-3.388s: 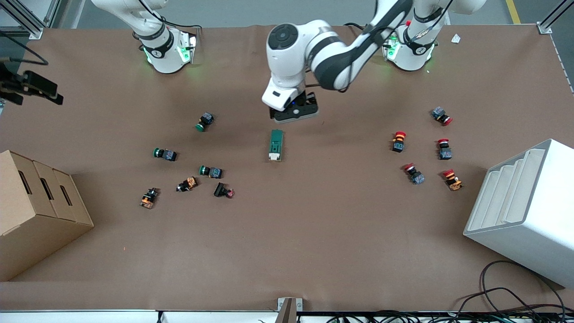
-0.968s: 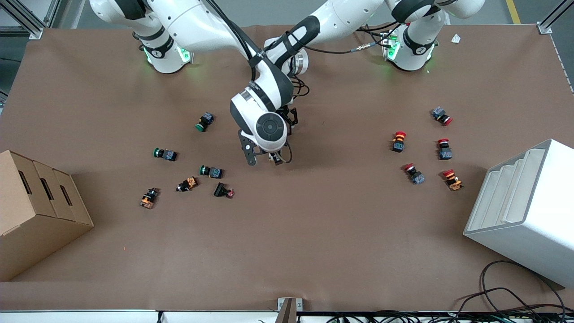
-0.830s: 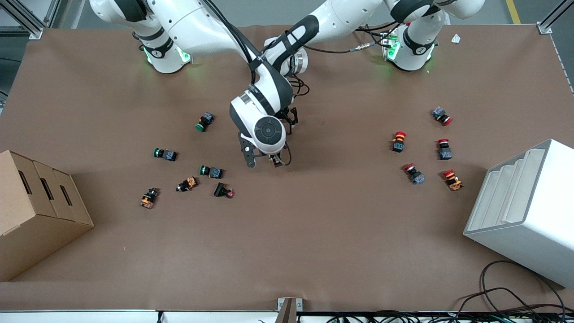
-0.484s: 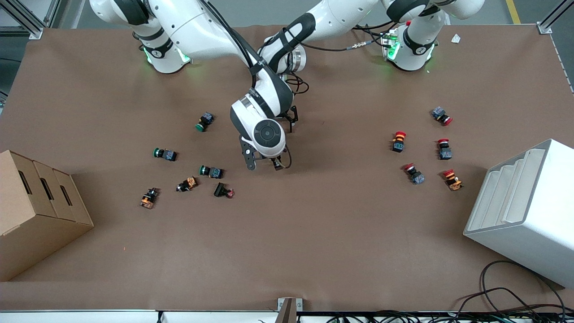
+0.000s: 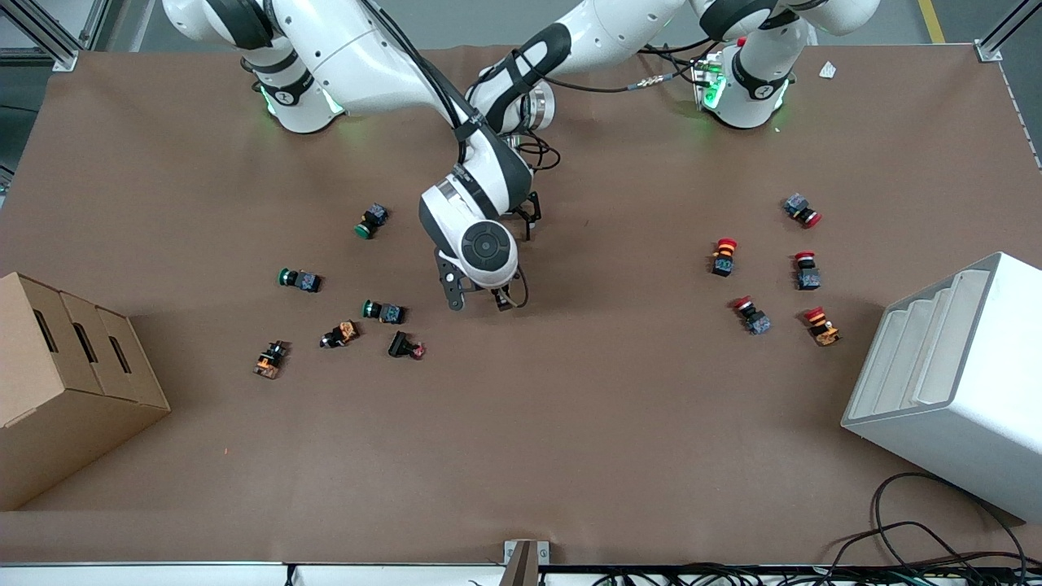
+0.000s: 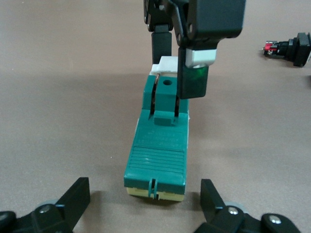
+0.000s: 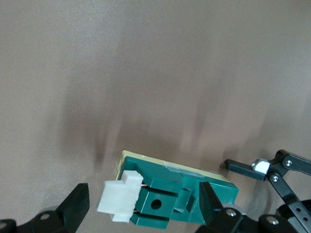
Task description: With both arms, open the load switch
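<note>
Load switch (image 6: pixel 158 145) lies flat on the counter (image 5: pixel 570 407) mid-way between the arms' ends, its white lever (image 7: pixel 120 200) between the right hand's (image 7: pixel 146 206) spread fingers, the left hand (image 6: pixel 146 201) spread wide around its other end.

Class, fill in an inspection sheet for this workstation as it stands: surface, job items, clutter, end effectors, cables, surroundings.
Surface: brown table, no spills seen.
Job's things: load switch lies flat mid-table, its white lever at one end.
Clutter: green-capped and orange push buttons toward the right arm's end; red-capped push buttons toward the left arm's end.
End effectors: left end effector open, astride the switch's plain end; right end effector open, at the lever end.
Cables: loose cables at the table edge nearest the front camera.
Surroundings: cardboard box; white stepped bin.
</note>
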Action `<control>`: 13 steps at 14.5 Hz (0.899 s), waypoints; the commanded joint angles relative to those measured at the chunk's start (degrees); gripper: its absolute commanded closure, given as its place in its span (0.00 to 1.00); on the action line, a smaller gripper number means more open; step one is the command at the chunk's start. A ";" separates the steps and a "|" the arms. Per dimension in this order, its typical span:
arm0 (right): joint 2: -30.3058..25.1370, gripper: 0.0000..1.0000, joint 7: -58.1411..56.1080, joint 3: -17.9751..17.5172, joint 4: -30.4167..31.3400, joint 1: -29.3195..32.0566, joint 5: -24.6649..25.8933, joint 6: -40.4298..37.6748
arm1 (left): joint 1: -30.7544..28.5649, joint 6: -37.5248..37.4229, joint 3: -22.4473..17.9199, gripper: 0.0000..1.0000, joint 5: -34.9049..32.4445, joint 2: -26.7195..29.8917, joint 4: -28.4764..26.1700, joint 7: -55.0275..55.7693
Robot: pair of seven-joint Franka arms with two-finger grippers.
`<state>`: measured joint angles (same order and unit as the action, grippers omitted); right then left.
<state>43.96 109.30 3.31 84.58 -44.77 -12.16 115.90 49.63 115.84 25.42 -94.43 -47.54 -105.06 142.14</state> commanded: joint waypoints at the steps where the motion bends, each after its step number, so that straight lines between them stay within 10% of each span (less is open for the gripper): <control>1: 0.07 0.00 0.56 -0.14 -0.91 0.21 -0.94 -2.42 | 0.99 1.49 0.16 0.00 0.12 -3.26 1.43 2.79; 13: -0.45 0.00 0.39 -0.49 -7.14 0.30 -1.11 -20.35 | 2.40 1.49 -0.28 0.00 -0.14 -3.61 2.14 2.79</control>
<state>43.95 109.32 3.25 78.43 -44.76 -12.29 98.78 50.56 115.42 25.16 -94.43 -47.72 -104.84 142.21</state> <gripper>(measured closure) 0.000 0.000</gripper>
